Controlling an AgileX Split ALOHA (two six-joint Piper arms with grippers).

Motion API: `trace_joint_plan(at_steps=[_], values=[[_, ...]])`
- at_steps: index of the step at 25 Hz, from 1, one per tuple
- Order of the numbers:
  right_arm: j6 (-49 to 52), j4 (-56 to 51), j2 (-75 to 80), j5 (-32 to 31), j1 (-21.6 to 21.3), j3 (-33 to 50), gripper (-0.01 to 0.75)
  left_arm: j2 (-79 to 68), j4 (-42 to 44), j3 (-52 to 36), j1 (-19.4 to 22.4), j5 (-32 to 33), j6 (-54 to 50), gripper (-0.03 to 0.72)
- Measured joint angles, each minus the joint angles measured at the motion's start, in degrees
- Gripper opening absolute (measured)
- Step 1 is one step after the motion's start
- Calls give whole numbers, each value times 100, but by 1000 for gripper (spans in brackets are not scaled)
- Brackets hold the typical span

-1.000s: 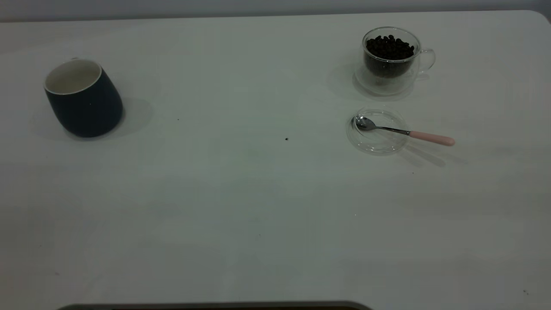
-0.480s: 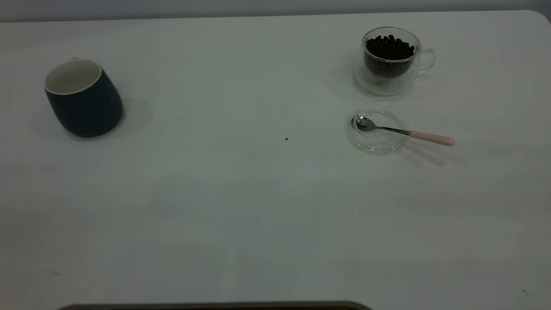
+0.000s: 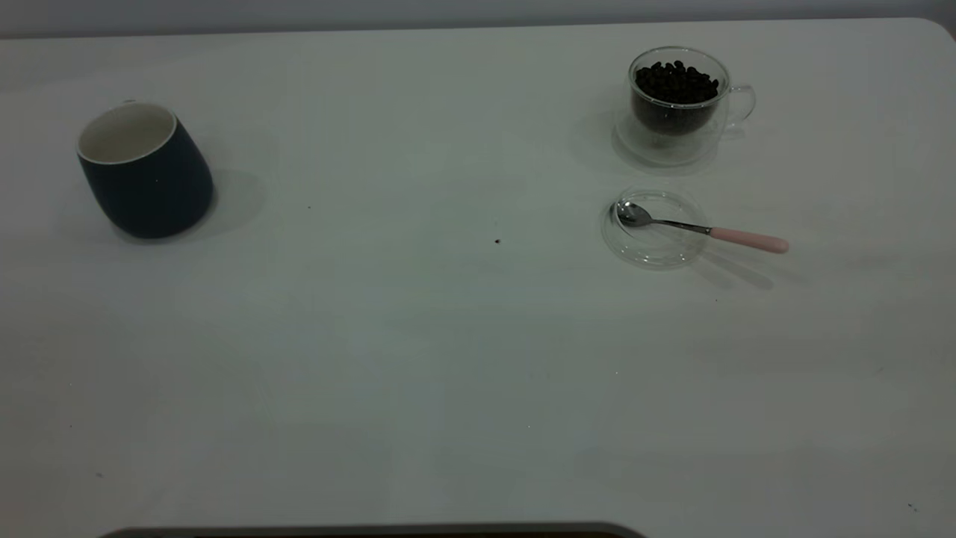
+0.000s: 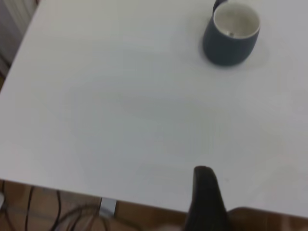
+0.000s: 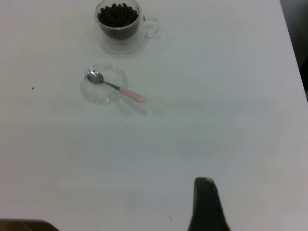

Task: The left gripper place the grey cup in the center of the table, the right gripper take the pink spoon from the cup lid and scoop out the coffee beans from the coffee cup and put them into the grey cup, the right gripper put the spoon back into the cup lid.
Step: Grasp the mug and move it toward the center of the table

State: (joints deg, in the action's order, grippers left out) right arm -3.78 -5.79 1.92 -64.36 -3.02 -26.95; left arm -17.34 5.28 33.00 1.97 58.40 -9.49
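The grey cup (image 3: pixel 146 187), dark outside and white inside, stands upright at the table's far left, also in the left wrist view (image 4: pixel 228 41). At the far right a glass coffee cup (image 3: pixel 676 104) holds dark coffee beans (image 3: pixel 676 81); it also shows in the right wrist view (image 5: pixel 119 24). In front of it lies the clear cup lid (image 3: pixel 653 243), with the pink spoon (image 3: pixel 702 229) resting bowl-in and its handle over the rim. Neither arm shows in the exterior view. My left gripper (image 4: pixel 204 197) hangs over the near table edge, far from the cup. My right gripper (image 5: pixel 206 204) is far from the spoon (image 5: pixel 118 88).
The white table (image 3: pixel 418 359) carries a dark speck (image 3: pixel 497 241) near its middle. Beyond the near edge in the left wrist view are brown floor and cables (image 4: pixel 72 211). A dark curved rim (image 3: pixel 373 530) lines the bottom of the exterior view.
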Motion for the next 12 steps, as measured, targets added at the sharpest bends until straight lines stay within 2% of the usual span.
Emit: trace_joint_plan(at_steps=[8,12], values=[[0,0,0,0,0,0,556,-2961,234,710,0,-1399,-93,586],[0,0,0,0,0,0,556,-4370,478,1122,0,-1804,-291,586]])
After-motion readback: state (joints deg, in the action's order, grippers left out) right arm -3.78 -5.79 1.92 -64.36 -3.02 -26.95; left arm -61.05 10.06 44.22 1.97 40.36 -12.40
